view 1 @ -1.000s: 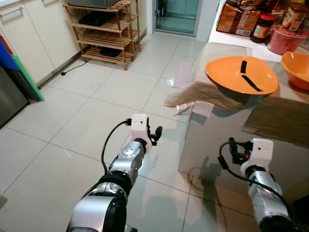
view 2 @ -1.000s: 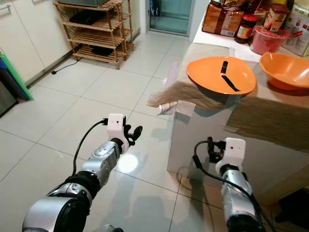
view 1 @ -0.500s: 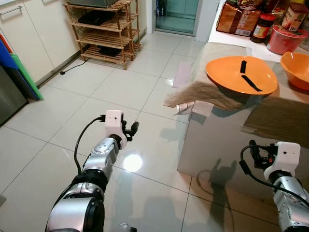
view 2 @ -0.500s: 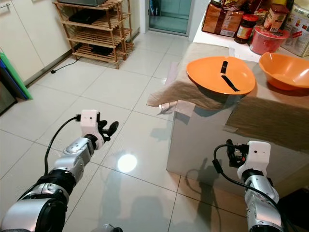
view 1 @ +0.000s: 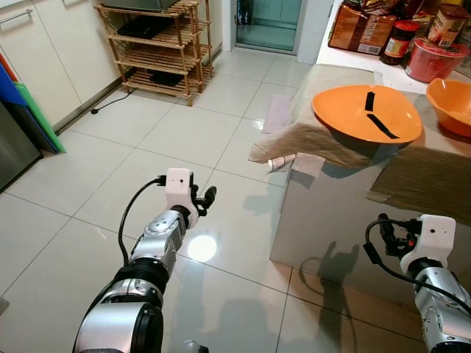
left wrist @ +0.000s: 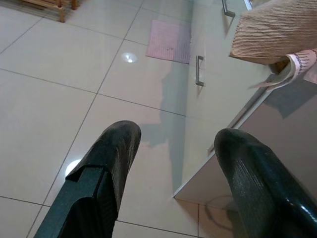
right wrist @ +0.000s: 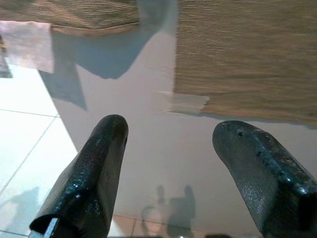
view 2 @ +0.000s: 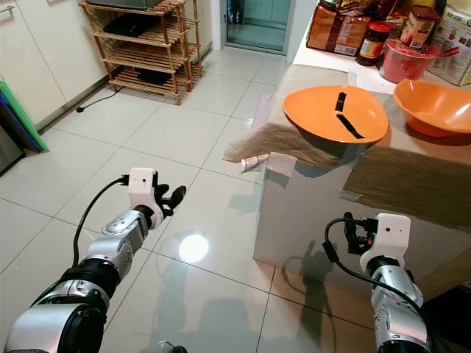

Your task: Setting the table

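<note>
An orange bowl [view 1: 366, 114] with two black strips in it sits on a tan cloth [view 1: 309, 136] at the near corner of the white table [view 1: 331, 220]. A second orange bowl [view 1: 450, 105] stands to its right. My left gripper [view 1: 206, 197] hangs open over the tiled floor, left of the table; its wrist view shows the open left gripper [left wrist: 173, 139] with nothing between the fingers. My right gripper [view 1: 386, 237] is low against the table's white side, below the woven mat [right wrist: 247, 54], and the right gripper [right wrist: 171, 134] stands open and empty.
Jars and food packets [view 1: 401, 33] and a red tub [view 1: 434, 59] crowd the back of the table. A wooden shelf rack [view 1: 158, 48] stands at the far left wall, a pink mat [view 1: 278, 112] lies by the table, and coloured boards [view 1: 33, 110] lean at the left.
Over the second, my left arm swung left away from the table, then drifted back slightly. My right arm shifted right beside the table. Both grippers stayed open.
</note>
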Available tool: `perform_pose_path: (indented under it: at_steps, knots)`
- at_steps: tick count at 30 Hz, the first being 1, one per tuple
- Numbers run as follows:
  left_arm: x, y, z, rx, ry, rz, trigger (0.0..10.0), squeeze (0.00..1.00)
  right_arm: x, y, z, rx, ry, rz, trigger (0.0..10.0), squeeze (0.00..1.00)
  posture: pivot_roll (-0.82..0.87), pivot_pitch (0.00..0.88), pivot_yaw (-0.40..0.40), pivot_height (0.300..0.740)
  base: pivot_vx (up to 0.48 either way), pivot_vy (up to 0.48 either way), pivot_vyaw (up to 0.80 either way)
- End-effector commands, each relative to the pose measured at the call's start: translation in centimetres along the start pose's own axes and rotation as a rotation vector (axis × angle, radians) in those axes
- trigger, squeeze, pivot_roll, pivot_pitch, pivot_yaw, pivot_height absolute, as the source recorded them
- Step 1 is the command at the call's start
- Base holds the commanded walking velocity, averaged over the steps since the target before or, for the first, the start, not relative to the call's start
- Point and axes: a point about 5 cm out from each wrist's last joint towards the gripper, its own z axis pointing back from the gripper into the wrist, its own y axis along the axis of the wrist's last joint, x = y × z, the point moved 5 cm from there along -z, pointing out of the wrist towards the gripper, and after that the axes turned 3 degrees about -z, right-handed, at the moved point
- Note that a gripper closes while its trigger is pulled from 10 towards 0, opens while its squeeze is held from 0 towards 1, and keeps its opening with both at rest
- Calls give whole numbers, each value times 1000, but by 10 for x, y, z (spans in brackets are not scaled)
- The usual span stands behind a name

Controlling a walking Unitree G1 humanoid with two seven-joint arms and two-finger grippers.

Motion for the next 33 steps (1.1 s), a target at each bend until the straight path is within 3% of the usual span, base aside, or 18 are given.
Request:
perform_pose_path:
  at_steps: [1, 3, 4, 5, 6, 8, 12, 14, 15, 18, 21, 25, 33]
  knots:
    - [6, -3, -2, -15, -6, -6, 10000, 0, -6, -2, 0, -4, 11, -3, 10000, 0, -81, 0, 30, 740, 0, 0, 0]
    - [13, -26, 0, -93, -3, 8, 10000, 0, -9, -23, 1, -70, 9, -4, 10000, 0, -81, 0, 31, 740, 0, 0, 0]
    - [13, -26, 0, -93, -3, 8, 10000, 0, -9, -23, 1, -70, 9, -4, 10000, 0, -81, 0, 31, 740, 0, 0, 0]
    - [17, -48, 4, -182, 5, 19, 10000, 0, -10, -42, 2, -135, 3, -5, 10000, 0, -84, 0, 34, 740, 0, 0, 0]
    - [16, -59, 7, -221, 21, 27, 10000, 0, -10, -50, 3, -167, 1, -1, 10000, 0, -84, 0, 34, 740, 0, 0, 0]
    - [17, -68, 9, -254, 30, 32, 10000, 0, -11, -57, 4, -194, 0, 1, 10000, 0, -79, 0, 32, 740, 0, 0, 0]
    - [14, -117, 31, -426, 60, 21, 10000, 0, -6, -87, 13, -325, -21, 24, 10000, 0, -71, 0, 32, 740, 0, 0, 0]
    - [14, -125, 35, -453, 67, 25, 10000, 0, -6, -92, 15, -345, -25, 31, 10000, 0, -72, 0, 30, 740, 0, 0, 0]
    - [11, -147, 49, -530, 78, 17, 10000, 0, -3, -106, 23, -407, -39, 35, 10000, 0, -72, 0, 31, 740, 0, 0, 0]
    - [4, -175, 70, -640, 103, -11, 10000, 0, 4, -122, 33, -477, -69, 27, 10000, 0, -67, 0, 28, 740, 0, 0, 0]
    - [2, -184, 78, -678, 115, -25, 10000, 0, 7, -133, 42, -526, -75, 40, 10000, 0, -74, 0, 26, 740, 0, 0, 0]
    - [3, -184, 78, -678, 109, -28, 10000, 0, 14, -141, 51, -560, -102, 27, 10000, 0, -67, 0, 24, 740, 0, 0, 0]
    - [5, -183, 76, -666, 110, -20, 10000, 0, 16, -142, 52, -564, -121, 9, 10000, 0, -65, 0, 26, 740, 0, 0, 0]
